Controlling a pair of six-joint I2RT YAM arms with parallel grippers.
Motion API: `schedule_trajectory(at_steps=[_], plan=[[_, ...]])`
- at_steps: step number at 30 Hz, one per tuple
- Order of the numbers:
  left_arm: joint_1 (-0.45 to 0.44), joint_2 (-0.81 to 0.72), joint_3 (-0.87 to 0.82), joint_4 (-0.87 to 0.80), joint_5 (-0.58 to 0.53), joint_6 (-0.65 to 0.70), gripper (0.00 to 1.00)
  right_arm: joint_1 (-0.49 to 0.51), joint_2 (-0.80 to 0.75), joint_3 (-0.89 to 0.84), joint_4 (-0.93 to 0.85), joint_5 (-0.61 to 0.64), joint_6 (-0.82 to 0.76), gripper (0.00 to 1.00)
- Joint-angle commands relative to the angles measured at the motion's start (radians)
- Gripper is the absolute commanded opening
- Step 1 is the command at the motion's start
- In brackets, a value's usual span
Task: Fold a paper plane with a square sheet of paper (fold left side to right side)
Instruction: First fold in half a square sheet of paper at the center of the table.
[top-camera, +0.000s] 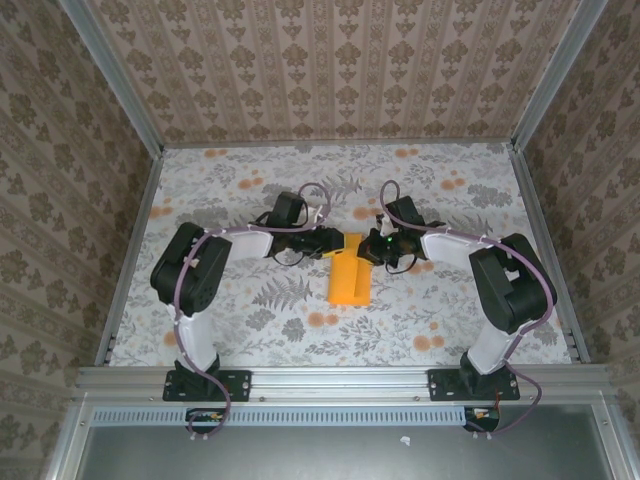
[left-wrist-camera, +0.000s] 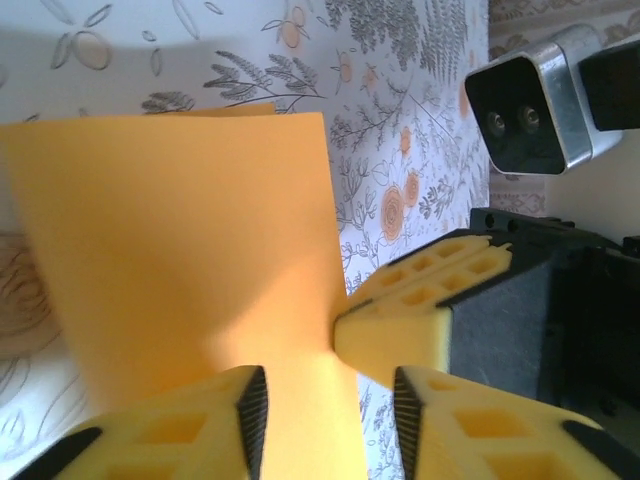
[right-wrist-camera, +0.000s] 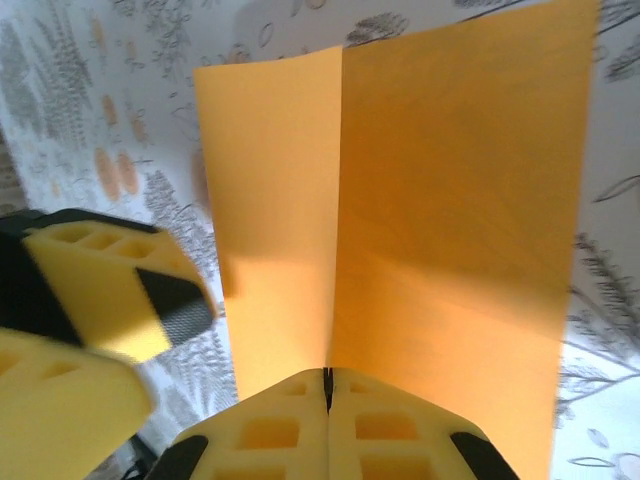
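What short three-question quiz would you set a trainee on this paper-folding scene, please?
1. True or false: the right gripper is shut on the orange sheet of paper.
2. Pick one. The left gripper has its jaws: A) pressed tight together with nothing between them; B) apart, with the sheet's edge running between them; C) apart, well away from the sheet.
3. Fill in: the cloth under the sheet is printed with grey leaves and ____ flowers.

Key: 1 true; 2 B; 3 orange.
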Motion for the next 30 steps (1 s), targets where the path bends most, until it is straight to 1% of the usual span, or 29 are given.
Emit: schedule_trajectory(at_steps=[1, 4, 6, 7, 11, 16, 22, 25, 28, 30], plan=[[0.012, -0.119, 0.008, -0.173, -0.09, 0.103, 0.48, 0.003, -0.008, 0.046, -0.124, 0.099, -0.067, 0.0], [0.001, -0.139, 0.026, -0.315, -0.161, 0.177, 0.54, 0.002, 0.007, 0.063, -0.147, 0.127, -0.086, 0.0], [-0.016, -0.127, 0.032, -0.346, -0.162, 0.186, 0.57, 0.002, 0.019, 0.071, -0.155, 0.135, -0.09, 0.0], [-0.025, -0.114, 0.037, -0.358, -0.192, 0.187, 0.58, 0.002, 0.023, 0.074, -0.158, 0.141, -0.092, 0.0], [-0.069, -0.057, 0.077, -0.395, -0.242, 0.179, 0.6, 0.003, 0.034, 0.083, -0.179, 0.16, -0.098, 0.0], [-0.104, 0.006, 0.146, -0.465, -0.314, 0.175, 0.58, 0.005, 0.04, 0.09, -0.2, 0.167, -0.109, 0.01], [-0.133, 0.052, 0.198, -0.558, -0.382, 0.194, 0.51, 0.005, 0.032, 0.088, -0.197, 0.173, -0.112, 0.05], [-0.145, 0.066, 0.206, -0.567, -0.397, 0.184, 0.5, 0.004, 0.007, 0.077, -0.185, 0.187, -0.114, 0.09], [-0.158, 0.083, 0.221, -0.579, -0.409, 0.183, 0.49, 0.002, -0.04, 0.061, -0.185, 0.235, -0.125, 0.19], [-0.165, 0.093, 0.231, -0.588, -0.414, 0.181, 0.49, -0.004, -0.085, 0.043, -0.189, 0.283, -0.129, 0.28]])
